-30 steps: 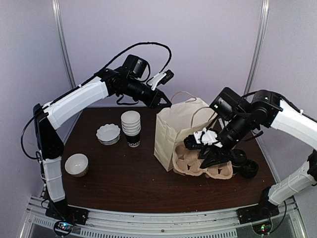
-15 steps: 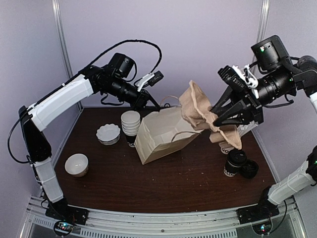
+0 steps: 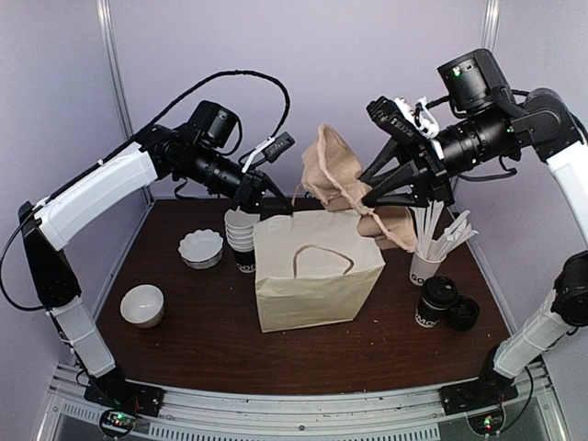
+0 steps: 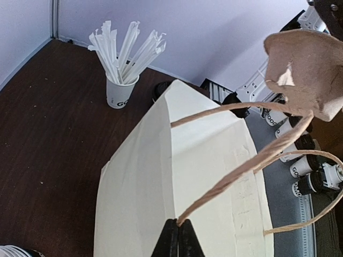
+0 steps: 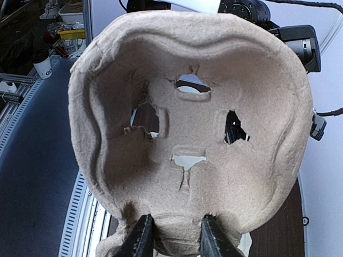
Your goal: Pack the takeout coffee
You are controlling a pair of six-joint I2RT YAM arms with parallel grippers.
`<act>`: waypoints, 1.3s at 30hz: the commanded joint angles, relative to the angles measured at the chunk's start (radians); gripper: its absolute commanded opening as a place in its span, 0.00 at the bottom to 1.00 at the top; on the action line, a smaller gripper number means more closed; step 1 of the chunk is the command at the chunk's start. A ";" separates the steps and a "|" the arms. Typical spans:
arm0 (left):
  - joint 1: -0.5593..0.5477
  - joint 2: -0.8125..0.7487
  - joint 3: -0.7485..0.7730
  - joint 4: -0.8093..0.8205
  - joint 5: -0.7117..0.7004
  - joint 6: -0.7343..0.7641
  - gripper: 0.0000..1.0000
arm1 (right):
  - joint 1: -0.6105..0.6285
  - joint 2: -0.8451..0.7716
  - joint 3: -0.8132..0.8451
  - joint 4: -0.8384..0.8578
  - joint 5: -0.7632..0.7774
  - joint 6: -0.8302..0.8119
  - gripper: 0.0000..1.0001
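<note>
Takeout coffee (image 3: 435,301) stands apart — well below the right hand (image 3: 370,191).

Left arm (image 3: 92,193) and right arm (image 3: 574,170) reach high, left fingers (image 4: 170,242) pinched together, right fingers (image 5: 140,236) gripping slightly apart.

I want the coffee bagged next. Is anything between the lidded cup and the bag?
On the table, nothing lies between the takeout coffee and the paper bag. Higher up, though, the pulp carrier clamped in the right pincer hangs above the bag's top, probably blocking a drop from above.
</note>
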 commanded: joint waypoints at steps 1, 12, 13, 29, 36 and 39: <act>0.004 -0.036 -0.045 0.060 0.087 -0.027 0.00 | -0.006 0.036 0.015 0.061 0.004 0.028 0.31; 0.003 -0.027 -0.192 0.201 0.160 -0.101 0.00 | -0.004 0.129 -0.037 0.103 -0.047 0.059 0.31; 0.003 -0.022 -0.191 0.202 0.158 -0.103 0.00 | -0.004 0.135 -0.045 0.109 -0.048 0.057 0.31; 0.003 -0.034 -0.197 0.239 0.003 -0.101 0.30 | 0.003 0.239 -0.065 0.111 -0.027 0.029 0.31; 0.003 -0.006 -0.179 0.217 -0.005 -0.088 0.02 | 0.004 0.260 -0.037 0.121 -0.014 0.008 0.31; 0.003 0.013 -0.165 0.211 0.026 -0.097 0.00 | 0.005 0.264 0.003 0.097 -0.020 0.008 0.31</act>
